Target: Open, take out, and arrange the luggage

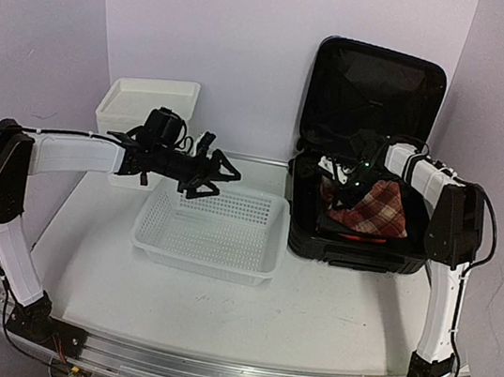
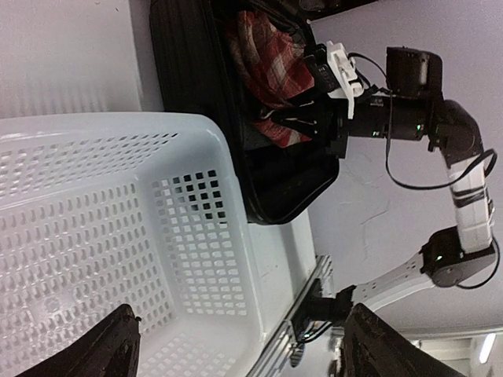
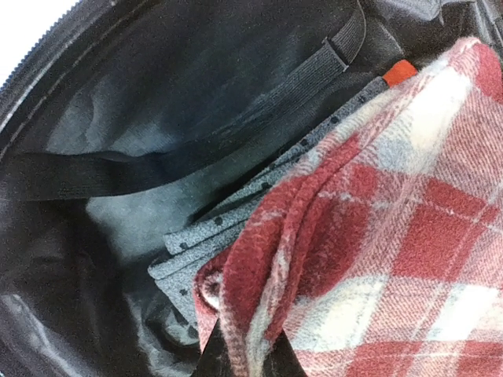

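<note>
The luggage, a black hard-shell suitcase, stands open at the back right with its lid upright. Inside lies a red plaid cloth on a grey dotted cloth. My right gripper reaches into the case. In the right wrist view it is shut on a fold of the plaid cloth. My left gripper hovers open and holds nothing, above the far edge of the white basket. In the left wrist view its dark fingertips frame the basket, with the luggage beyond.
A white drawer box stands at the back left against the wall. The perforated basket sits mid-table just left of the suitcase base. A black elastic strap crosses the case's lining. White walls close in on three sides.
</note>
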`<action>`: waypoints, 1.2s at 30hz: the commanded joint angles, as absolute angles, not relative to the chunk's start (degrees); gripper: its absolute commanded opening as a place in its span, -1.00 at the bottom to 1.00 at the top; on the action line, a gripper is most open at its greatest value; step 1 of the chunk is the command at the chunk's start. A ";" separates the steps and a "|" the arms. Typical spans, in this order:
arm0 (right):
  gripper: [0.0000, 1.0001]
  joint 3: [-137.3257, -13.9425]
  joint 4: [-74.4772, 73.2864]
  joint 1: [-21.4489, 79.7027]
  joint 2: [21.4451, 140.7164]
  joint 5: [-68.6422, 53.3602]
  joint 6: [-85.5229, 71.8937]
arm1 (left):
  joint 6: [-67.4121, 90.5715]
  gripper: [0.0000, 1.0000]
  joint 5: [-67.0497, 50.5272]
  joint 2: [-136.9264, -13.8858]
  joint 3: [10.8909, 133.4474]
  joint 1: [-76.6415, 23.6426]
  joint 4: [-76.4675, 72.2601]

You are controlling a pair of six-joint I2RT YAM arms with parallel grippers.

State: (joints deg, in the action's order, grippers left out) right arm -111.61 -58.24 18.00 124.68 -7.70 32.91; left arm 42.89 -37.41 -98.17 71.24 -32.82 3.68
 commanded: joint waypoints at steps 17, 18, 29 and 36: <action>-1.00 -105.08 -54.28 14.60 112.51 -18.77 30.61 | 91.31 0.87 -45.80 -123.80 104.74 -41.66 1.92; -1.00 -104.74 -54.08 14.59 112.16 -18.85 30.71 | 92.34 0.87 -44.52 -124.78 106.36 -42.20 1.91; -1.00 -101.24 -52.95 14.58 108.16 -23.25 29.92 | 105.35 0.83 -36.48 -140.67 128.01 -47.01 1.78; -1.00 -99.55 -52.50 14.68 106.58 -23.59 28.62 | 108.42 0.99 -29.98 -146.58 134.15 -48.86 1.89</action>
State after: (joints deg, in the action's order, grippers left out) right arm -100.01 -53.60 14.28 111.07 -20.14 29.91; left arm 105.10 -34.89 -144.68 129.47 -47.77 3.60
